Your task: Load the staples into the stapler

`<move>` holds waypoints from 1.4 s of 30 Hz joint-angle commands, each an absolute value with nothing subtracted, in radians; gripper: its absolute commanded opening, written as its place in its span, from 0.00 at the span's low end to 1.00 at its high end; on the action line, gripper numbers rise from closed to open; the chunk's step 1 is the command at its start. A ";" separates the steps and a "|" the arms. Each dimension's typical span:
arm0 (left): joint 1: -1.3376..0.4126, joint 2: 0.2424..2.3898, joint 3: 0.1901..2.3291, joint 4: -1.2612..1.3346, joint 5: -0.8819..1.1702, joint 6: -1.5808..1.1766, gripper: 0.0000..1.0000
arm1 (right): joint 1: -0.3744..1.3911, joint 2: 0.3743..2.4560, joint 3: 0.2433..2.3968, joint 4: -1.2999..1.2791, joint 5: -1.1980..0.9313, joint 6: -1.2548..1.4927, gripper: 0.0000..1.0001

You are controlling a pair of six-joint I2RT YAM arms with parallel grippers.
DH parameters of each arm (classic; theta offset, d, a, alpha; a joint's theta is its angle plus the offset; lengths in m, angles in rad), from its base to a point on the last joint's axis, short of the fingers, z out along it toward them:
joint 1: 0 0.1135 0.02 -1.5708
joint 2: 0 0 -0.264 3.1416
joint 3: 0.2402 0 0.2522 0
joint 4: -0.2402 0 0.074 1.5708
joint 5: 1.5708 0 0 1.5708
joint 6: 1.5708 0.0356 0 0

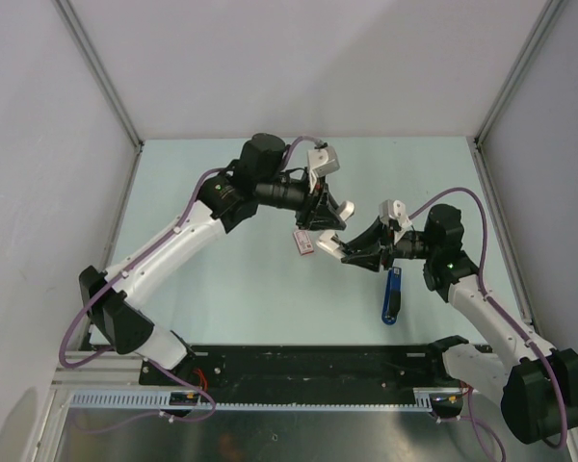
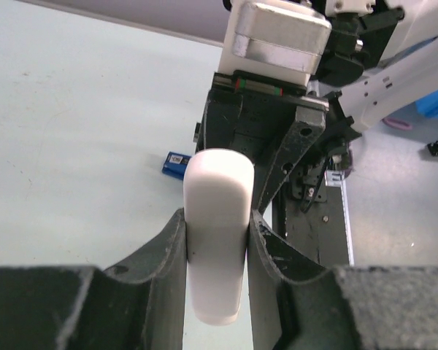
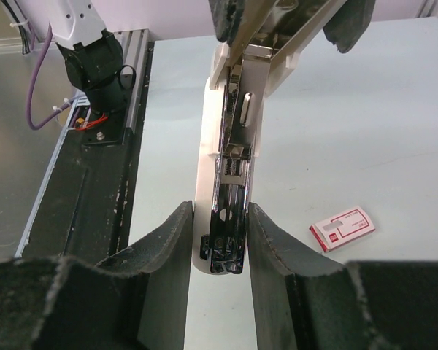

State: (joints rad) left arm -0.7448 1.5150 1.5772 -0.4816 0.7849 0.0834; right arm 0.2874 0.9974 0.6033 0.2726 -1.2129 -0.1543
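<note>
White stapler (image 3: 233, 138) clenched in my left pincer (image 2: 215, 219) and right pincer (image 3: 220, 219), I should keep its open magazine (image 3: 228, 197) level.

Inspection finding: no legible text. The pink-and-white staple box (image 3: 342, 228) carries red printing too small to read. The label on the small blue item (image 2: 177, 162) is blurred.

One white stapler (image 3: 230, 168), one blue stapler (image 1: 392, 296), one pink-and-white box (image 1: 304, 242).

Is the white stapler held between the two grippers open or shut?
Open. On the stapler, the top arm angles up away from the exposed metal channel.
</note>
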 commanded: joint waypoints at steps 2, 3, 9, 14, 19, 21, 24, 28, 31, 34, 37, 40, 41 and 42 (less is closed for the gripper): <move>-0.688 1.433 1.596 -0.271 0.854 -0.060 0.00 | 0.296 1.011 0.566 0.229 -1.236 -0.139 0.03; -0.680 1.431 1.594 -0.261 0.856 -0.075 0.00 | 0.296 1.011 0.566 0.231 -1.235 -0.138 0.03; -0.647 1.403 1.576 -0.214 0.847 -0.124 0.00 | 0.294 1.011 0.562 0.250 -1.237 -0.118 0.02; -0.617 1.379 1.566 -0.191 0.825 -0.147 0.00 | 0.292 1.012 0.560 0.262 -1.239 -0.104 0.01; -0.596 1.366 1.553 -0.171 0.847 -0.168 0.00 | 0.290 1.010 0.557 0.275 -1.238 -0.090 0.01; -0.602 1.366 1.529 -0.166 0.862 -0.162 0.00 | 0.284 1.003 0.557 0.287 -1.235 -0.077 0.02; -0.623 1.366 1.479 -0.164 0.876 -0.132 0.00 | 0.273 0.985 0.557 0.309 -1.230 -0.049 0.12; -0.642 1.370 1.421 -0.164 0.889 -0.099 0.00 | 0.260 0.963 0.557 0.330 -1.239 -0.021 0.35; -0.651 1.373 1.393 -0.163 0.901 -0.080 0.00 | 0.256 0.951 0.557 0.346 -1.249 -0.007 0.50; -0.661 1.372 1.371 -0.163 0.910 -0.063 0.00 | 0.252 0.941 0.557 0.367 -1.261 0.024 0.59; -0.671 1.375 1.353 -0.164 0.909 -0.050 0.00 | 0.251 0.936 0.557 0.382 -1.268 0.043 0.65; -0.685 1.380 1.342 -0.163 0.912 -0.040 0.00 | 0.252 0.937 0.557 0.385 -1.267 0.050 0.70; -0.691 1.382 1.337 -0.163 0.914 -0.038 0.00 | 0.254 0.937 0.557 0.386 -1.265 0.051 0.71; -0.696 1.383 1.335 -0.163 0.919 -0.035 0.00 | 0.255 0.938 0.557 0.386 -1.265 0.052 0.72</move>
